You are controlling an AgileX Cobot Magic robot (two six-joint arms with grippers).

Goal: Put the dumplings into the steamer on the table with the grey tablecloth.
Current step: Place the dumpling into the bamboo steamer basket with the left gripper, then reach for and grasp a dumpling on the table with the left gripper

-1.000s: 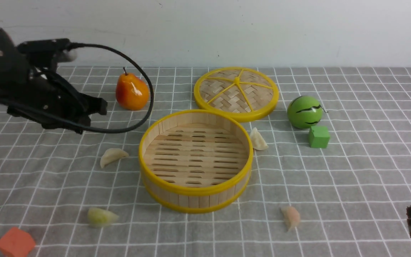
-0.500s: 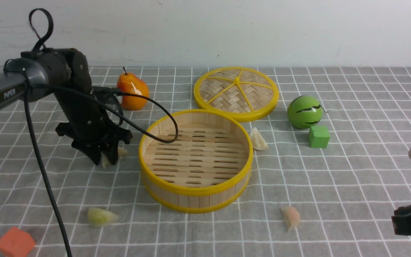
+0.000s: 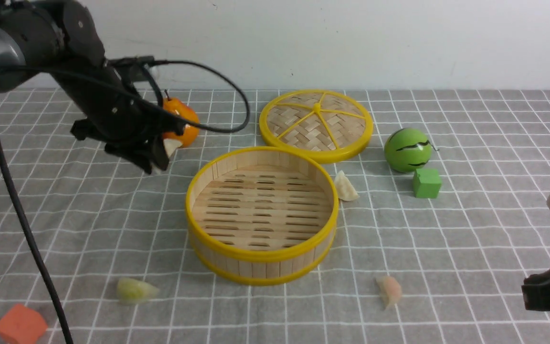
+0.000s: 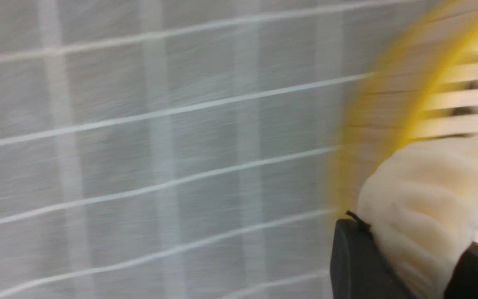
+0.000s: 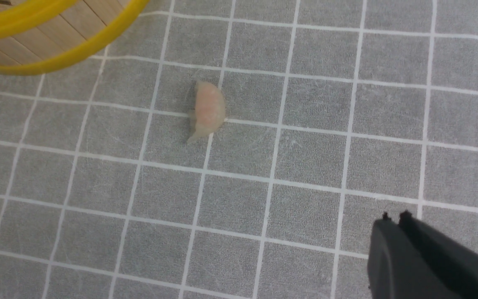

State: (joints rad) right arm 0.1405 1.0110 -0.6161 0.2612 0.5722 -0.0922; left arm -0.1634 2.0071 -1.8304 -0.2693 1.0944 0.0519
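Orange cube (image 3: 20, 325): nearest the robot, at the near left corner of the grey tablecloth (image 3: 470, 229).
Green dumpling (image 3: 135, 290): flat on the cloth, just right of and beyond the orange cube, near left of the steamer and apart from it.
Pink dumpling (image 3: 389, 290): flat on the cloth, near right of the steamer and clear of its wall.
Right gripper (image 5: 394, 216): jaws pressed together with nothing between them. It hangs over bare cloth at the near right edge, well apart from the pink dumpling.
Steamer (image 3: 261, 253): upright in the middle of the cloth, its slatted bottom showing bare. All four dumplings are outside it.
Second cream dumpling (image 3: 346, 187): on the cloth, just beside the steamer's right wall. Whether it touches cannot be told.
Green cube (image 3: 427, 183): right of that dumpling, just in front of the striped green ball (image 3: 407, 149).
Left gripper (image 3: 158, 160): pointing down, above the cloth to the left of the steamer's far rim, jaws pinching a cream dumpling (image 4: 425, 195). The wrist view is blurred.
Pear (image 3: 179, 122): orange, upright, partly hidden behind the left gripper.
Lid (image 3: 316, 124): woven, yellow-rimmed, flat on the cloth just beyond the steamer.
Wall (image 3: 351, 43): plain and pale, behind the cloth.
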